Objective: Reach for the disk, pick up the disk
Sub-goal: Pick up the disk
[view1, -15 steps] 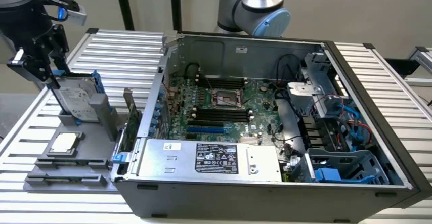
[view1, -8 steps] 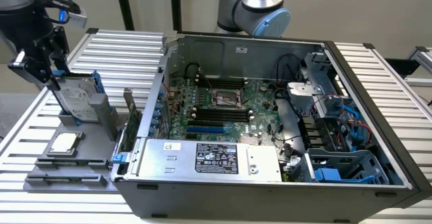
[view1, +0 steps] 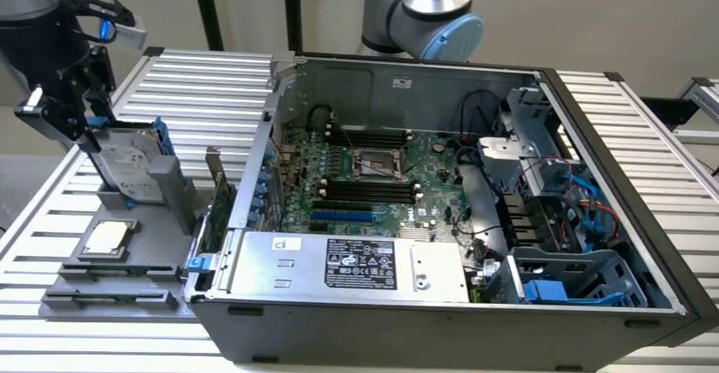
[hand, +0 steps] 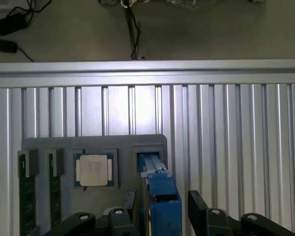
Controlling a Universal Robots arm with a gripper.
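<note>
The disk (view1: 121, 168) stands on edge in a slot of the grey holder (view1: 168, 196), at the exterior view's left; its silver face with a white label sits between bright blue rails. My gripper (view1: 87, 133) hangs at the disk's upper end, tilted over it. In the wrist view the disk's blue rail (hand: 163, 209) runs between my two black fingers (hand: 130, 200), and my gripper (hand: 162, 197) is open. One finger is close to the rail and the other stands about as close on its other side. Nothing is gripped.
A small square silver chip (view1: 109, 237) (hand: 93, 170) lies in the holder beside the disk, with memory sticks (hand: 24, 194) further along. An open computer case (view1: 450, 179) with a silver power supply (view1: 348, 263) stands on the ribbed aluminium table (hand: 226, 123).
</note>
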